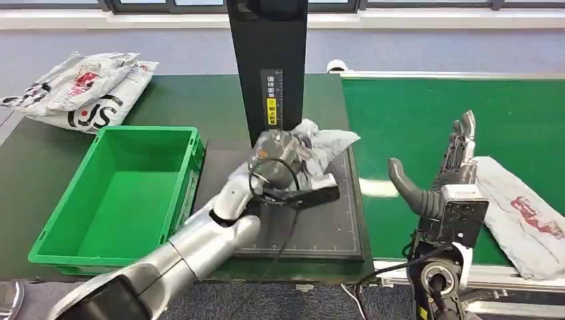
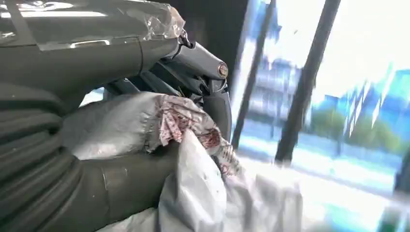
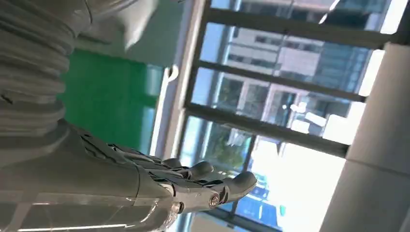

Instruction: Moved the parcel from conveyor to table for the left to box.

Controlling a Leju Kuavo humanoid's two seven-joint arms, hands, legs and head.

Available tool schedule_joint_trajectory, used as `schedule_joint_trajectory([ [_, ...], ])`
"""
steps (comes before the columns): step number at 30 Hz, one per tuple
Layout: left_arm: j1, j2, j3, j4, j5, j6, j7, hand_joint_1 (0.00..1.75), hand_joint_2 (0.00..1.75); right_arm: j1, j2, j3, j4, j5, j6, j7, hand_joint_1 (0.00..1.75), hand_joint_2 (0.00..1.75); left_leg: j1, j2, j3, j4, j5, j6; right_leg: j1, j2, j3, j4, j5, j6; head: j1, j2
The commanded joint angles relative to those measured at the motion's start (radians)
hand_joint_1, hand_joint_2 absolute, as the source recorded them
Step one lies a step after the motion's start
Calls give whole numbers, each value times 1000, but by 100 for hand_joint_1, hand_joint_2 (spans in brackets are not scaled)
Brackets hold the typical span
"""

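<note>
A crumpled grey-white parcel (image 1: 320, 148) is held up above the black mat (image 1: 330, 230) in front of the black scanner post. My left hand (image 1: 280, 167) grips the parcel from its left side. In the left wrist view the thumb and fingers (image 2: 212, 82) wrap around the bag's grey plastic with red print (image 2: 145, 121). My right hand (image 1: 446, 177) hovers over the green conveyor (image 1: 413, 120), fingers extended and apart, holding nothing. Its straight fingers (image 3: 203, 179) appear against windows in the right wrist view. The green box (image 1: 120, 193) stands left of the mat, with nothing in it.
Another grey parcel with red print (image 1: 526, 213) lies on the conveyor just right of my right hand. Two white printed bags (image 1: 86, 90) sit at the table's far left. The scanner post (image 1: 268, 67) rises behind the mat.
</note>
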Motion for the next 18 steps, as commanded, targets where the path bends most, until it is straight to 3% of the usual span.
schedule_joint_trajectory([
  [1, 123, 220, 350, -496, -93, 3, 0, 175, 175, 40, -34, -136, 80, 14, -21, 17, 0, 175, 1, 6, 3, -2, -1, 0, 1, 5, 1, -2, 1, -1, 0, 0],
  [9, 196, 290, 474, -637, -213, -12, 24, 175, 175, 83, -34, -162, 43, 21, -22, 30, 0, 175, 1, 5, -1, -1, -2, 0, 1, 4, -2, -1, 0, -1, 0, 0],
  [18, 460, 379, 708, -807, -355, -5, 70, 175, 175, 112, -10, -204, 0, 36, -4, 49, 0, 175, 0, 8, 2, -2, -3, 0, 0, 7, -1, -2, 0, -1, 0, 0],
])
